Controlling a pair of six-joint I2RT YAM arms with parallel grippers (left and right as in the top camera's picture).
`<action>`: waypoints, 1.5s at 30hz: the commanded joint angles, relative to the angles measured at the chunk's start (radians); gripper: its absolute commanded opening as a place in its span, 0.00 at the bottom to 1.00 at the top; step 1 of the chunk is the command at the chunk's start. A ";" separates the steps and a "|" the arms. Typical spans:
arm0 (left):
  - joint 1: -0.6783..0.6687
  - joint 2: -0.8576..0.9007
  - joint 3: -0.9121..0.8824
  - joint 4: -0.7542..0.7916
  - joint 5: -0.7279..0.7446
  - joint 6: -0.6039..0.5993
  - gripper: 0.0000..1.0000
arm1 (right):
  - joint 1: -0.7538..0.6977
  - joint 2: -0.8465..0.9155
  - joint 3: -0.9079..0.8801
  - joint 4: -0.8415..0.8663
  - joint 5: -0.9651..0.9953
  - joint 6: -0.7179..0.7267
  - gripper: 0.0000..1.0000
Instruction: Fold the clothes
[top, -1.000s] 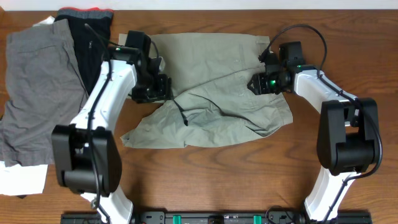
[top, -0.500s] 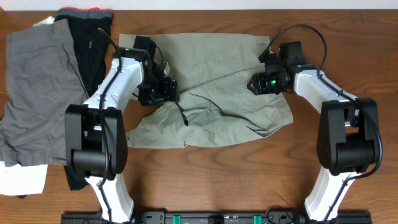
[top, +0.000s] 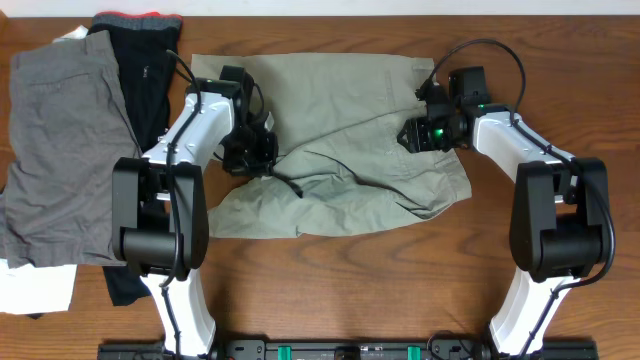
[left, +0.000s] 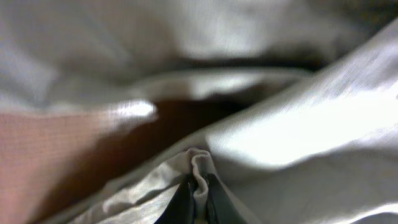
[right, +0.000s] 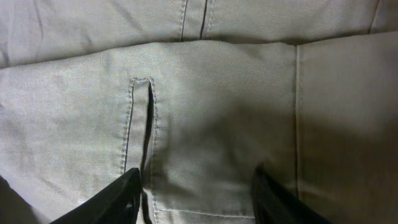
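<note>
Left gripper (top: 250, 156): I am clamped on a thin raised ridge of the khaki shorts (top: 340, 100), near their left edge.
Left wrist view: it shows the cloth ridge pinched between my two dark fingertips (left: 184, 204). From overhead the gripper body hides this pinch.
Right gripper (top: 415, 133): my jaws stand apart and hold nothing, low over the right half of the shorts.
Right wrist view: both black fingers (right: 115, 200) are spread wide over flat cloth, and I cannot tell whether they touch it. Between them runs a stitched pocket slit (right: 148, 124), and a straight seam (right: 297, 124) lies to one side. Neither detail reads from above.
Overhead only: it gives the whole outline of the shorts, lying across the middle of the wooden table (top: 400, 300) between my two arms.
Cloth: matte khaki twill with a fine diagonal weave. It is smooth at my right and creased into long diagonal folds toward my left. The left wrist picture is blurred and shows pale sheen on the folds.
Shape: a broad rough rectangle with an uneven lower-left corner.
Left side: crowded. A black garment with red waistband (top: 135, 60) lies just beside the khaki edge, with grey shorts (top: 60, 140) beyond it and a white cloth (top: 35, 290) at the corner.
Open room: bare wood lies in front of the shorts and off to the right.
</note>
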 joint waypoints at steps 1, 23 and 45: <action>0.012 -0.011 0.055 -0.059 -0.031 0.006 0.06 | 0.005 0.026 -0.006 -0.009 0.049 -0.005 0.56; 0.017 -0.208 0.032 -0.551 -0.074 -0.071 0.06 | 0.005 0.026 -0.006 -0.034 0.049 -0.004 0.56; -0.034 -0.209 -0.479 -0.209 -0.323 -0.502 0.38 | -0.046 0.026 -0.001 0.002 -0.013 -0.004 0.57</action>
